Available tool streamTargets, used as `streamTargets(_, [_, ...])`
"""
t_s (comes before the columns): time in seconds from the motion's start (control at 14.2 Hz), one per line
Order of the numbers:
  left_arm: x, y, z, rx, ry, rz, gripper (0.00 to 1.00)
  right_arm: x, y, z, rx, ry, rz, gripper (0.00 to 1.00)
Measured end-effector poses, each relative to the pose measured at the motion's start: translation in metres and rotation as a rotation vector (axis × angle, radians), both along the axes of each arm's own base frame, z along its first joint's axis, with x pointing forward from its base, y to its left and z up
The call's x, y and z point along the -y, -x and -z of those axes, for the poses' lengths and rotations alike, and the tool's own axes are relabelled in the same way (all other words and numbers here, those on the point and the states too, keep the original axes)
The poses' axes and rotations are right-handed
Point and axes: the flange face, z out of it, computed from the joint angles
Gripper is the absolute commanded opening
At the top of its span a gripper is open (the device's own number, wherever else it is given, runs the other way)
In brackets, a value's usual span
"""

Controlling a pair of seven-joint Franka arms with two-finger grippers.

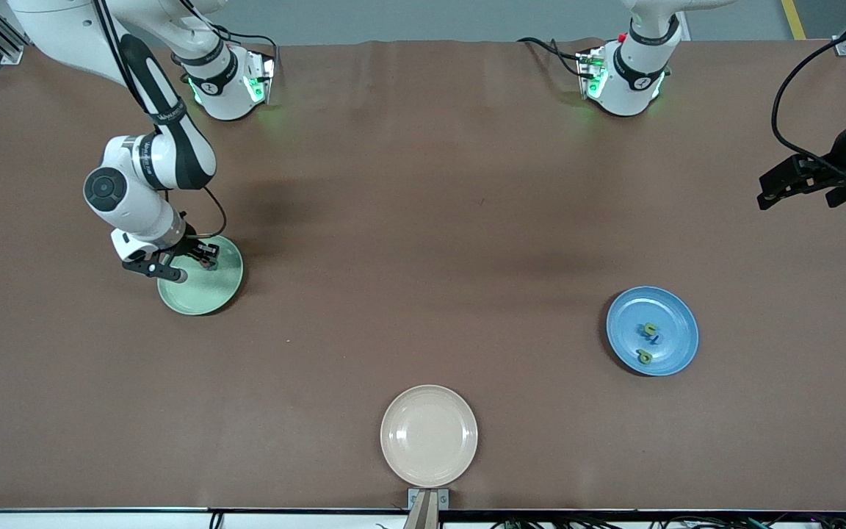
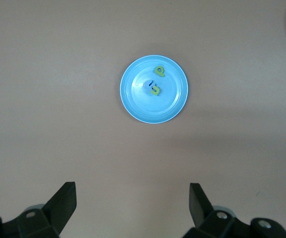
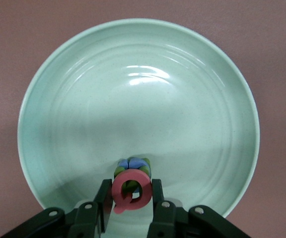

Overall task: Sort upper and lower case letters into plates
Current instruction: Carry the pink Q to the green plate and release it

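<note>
Two round glossy dinner plates of equal size on the table: a pale mint green plate [image 1: 206,294] toward the right arm's end, a sky blue plate [image 1: 669,323] toward the left arm's end and a little nearer to the front camera. In the right wrist view, concentric ridges and bright glare on the mint green plate's [image 3: 83,89] glazed basin, rim smooth and thin. Right gripper [image 1: 206,258] low over the mint green plate, fingers [image 3: 103,198] narrowed on a pink foam letter Q [image 3: 131,191], with blue and green foam pieces [image 3: 133,164] packed just beside it between the jaws; whether those pieces are gripped as well cannot be told. On the sky blue plate [image 2: 133,99], two small yellow-green foam letters [image 1: 647,342] near the middle with a tiny dark blue piece [image 2: 148,85] between them, all three lying flat. Left gripper [image 2: 133,203] parked high near the table's edge at its own end, fingers spread wide with nothing between them, arm waiting. A cream-beige round plate [image 1: 429,436] nearest to the front camera, bare. Tabletop [image 1: 423,184] covered in matte brown sheet, slightly rippled along the edge by the arm bases, soft shadows across the middle. White arm bases lit with green lamps; black cables trailing; grey floor above the table's edge, with a yellow stripe [image 1: 793,18] at one corner.
</note>
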Motion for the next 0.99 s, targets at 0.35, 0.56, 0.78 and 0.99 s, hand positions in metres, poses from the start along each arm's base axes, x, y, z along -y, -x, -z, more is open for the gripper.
streamTargets(0.35, [0.0001, -0.0014, -0.0012, 0.014, 0.001, 0.000, 1.00, -0.0002, 0.0002, 0.0008, -0.001, 0.000, -0.001, 1.00])
streamTargets(0.56, [0.0001, -0.0019, -0.0017, 0.018, 0.001, 0.000, 1.00, -0.0002, 0.0002, 0.0008, -0.001, 0.000, 0.000, 1.00])
streamTargets(0.78, [-0.0001, -0.0025, -0.0013, 0.020, 0.001, 0.000, 1.00, -0.0002, -0.0002, 0.0005, 0.000, 0.000, 0.000, 1.00])
streamTargets(0.99, [-0.0002, -0.0042, 0.0021, 0.014, 0.002, 0.000, 1.00, -0.0002, -0.0087, -0.0068, 0.020, -0.001, 0.000, 1.00])
